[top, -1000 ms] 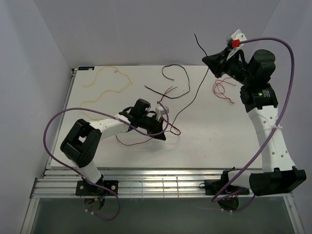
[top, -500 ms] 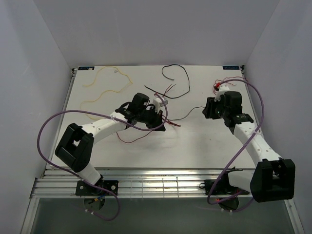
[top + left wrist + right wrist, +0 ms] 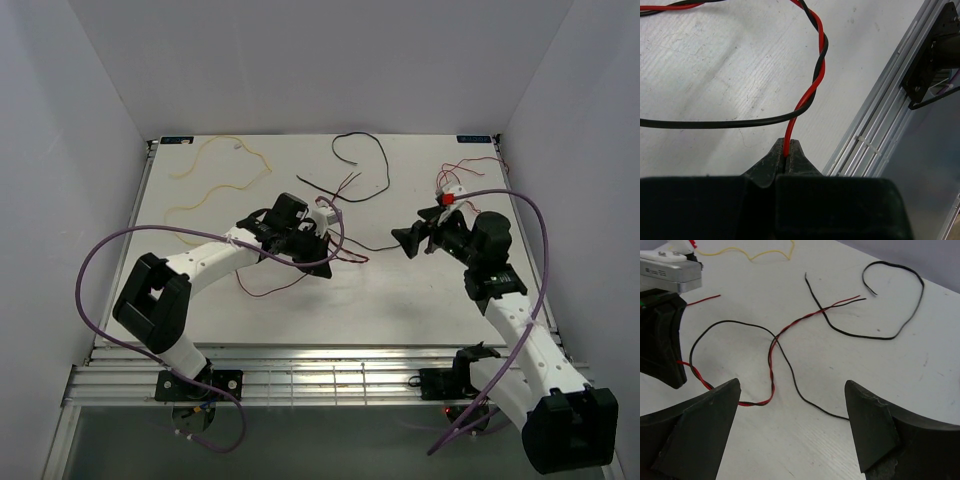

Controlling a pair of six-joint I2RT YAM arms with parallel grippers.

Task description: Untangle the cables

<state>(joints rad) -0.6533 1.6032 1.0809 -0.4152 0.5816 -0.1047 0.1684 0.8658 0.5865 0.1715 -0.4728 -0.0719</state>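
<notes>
The cables lie spread on the white table [image 3: 400, 300]. My left gripper [image 3: 326, 264] is shut on a red cable [image 3: 787, 142], which twists with a black strand [image 3: 818, 52] just ahead of the jaws. A thin black cable [image 3: 790, 376] runs across the table between the wide-apart fingertips [image 3: 730, 390] of my right gripper [image 3: 791, 385], which hovers open and touches nothing. In the top view the right gripper [image 3: 405, 240] faces the left one. A yellow cable [image 3: 222, 172] lies back left, a black loop [image 3: 383, 165] at the back, a red cable [image 3: 470, 162] back right.
A slotted metal rail [image 3: 300, 365] runs along the table's near edge, close to the left gripper in its wrist view [image 3: 875, 135]. Thick purple cables [image 3: 100, 265] arch off both arms. Grey walls close in the left, back and right sides.
The right arm came down from high at the back right, where it held a black cable up. It let go, opened wide and now sits low facing the left gripper, which stayed shut.
</notes>
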